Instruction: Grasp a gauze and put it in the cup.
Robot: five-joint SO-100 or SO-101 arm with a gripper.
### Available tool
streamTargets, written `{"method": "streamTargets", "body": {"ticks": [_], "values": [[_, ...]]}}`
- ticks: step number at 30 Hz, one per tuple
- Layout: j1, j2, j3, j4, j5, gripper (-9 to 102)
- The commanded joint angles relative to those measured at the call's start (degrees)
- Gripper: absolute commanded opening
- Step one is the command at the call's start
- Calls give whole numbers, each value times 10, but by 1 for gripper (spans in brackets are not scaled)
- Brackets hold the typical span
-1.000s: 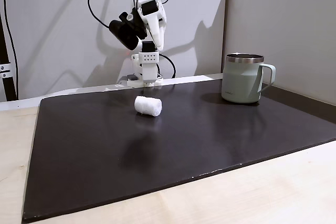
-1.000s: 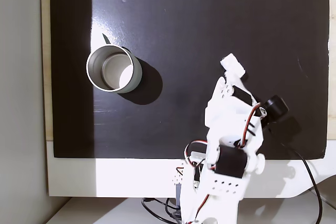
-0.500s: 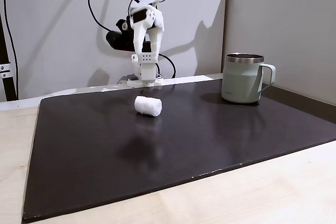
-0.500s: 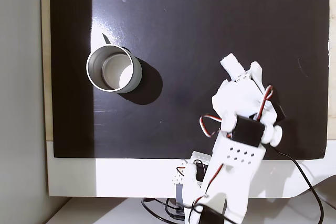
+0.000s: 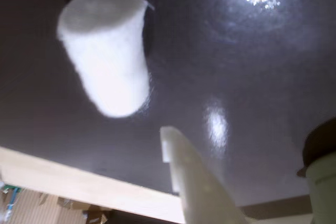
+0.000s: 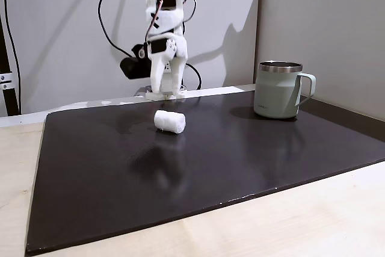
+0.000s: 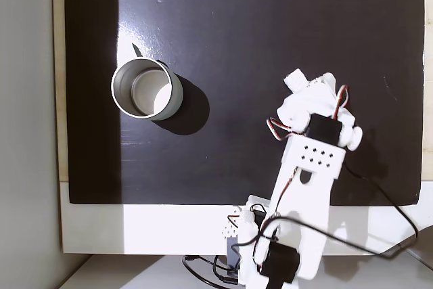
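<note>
The gauze (image 6: 169, 122), a small white fabric roll, lies on its side on the black mat, left of centre in a fixed view. It looms large at the upper left of the wrist view (image 5: 104, 51). From above, one end of the gauze (image 7: 296, 80) peeks out beside the arm. My gripper (image 6: 166, 90) points down behind the gauze, open and holding nothing; from above the gripper (image 7: 313, 87) hangs over the roll. One white finger (image 5: 185, 169) reaches in from the wrist view's lower edge, short of the roll. The sage-green cup (image 6: 277, 89) stands upright at the right, seen empty from above (image 7: 145, 89).
The black mat (image 6: 240, 154) covers most of a pale wooden table (image 6: 289, 221). The arm's base (image 7: 270, 248) and black cables sit at the mat's far edge against a grey wall. The cup's side (image 5: 323, 187) shows at the wrist view's lower right.
The arm has unfolded and swung forward, bringing the gripper down toward the mat just behind the gauze. Gauze and cup have not moved.
</note>
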Motion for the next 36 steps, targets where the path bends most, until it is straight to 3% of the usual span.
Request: {"method": "streamTargets", "body": {"ticks": [1, 22, 26, 34, 36], "values": [[-2, -18, -3, -24, -3, 34], [6, -187, -36, -98, 8, 34], [7, -192, -36, -103, 5, 27], [25, -177, -38, -104, -11, 0], [29, -166, -35, -100, -11, 0]]}}
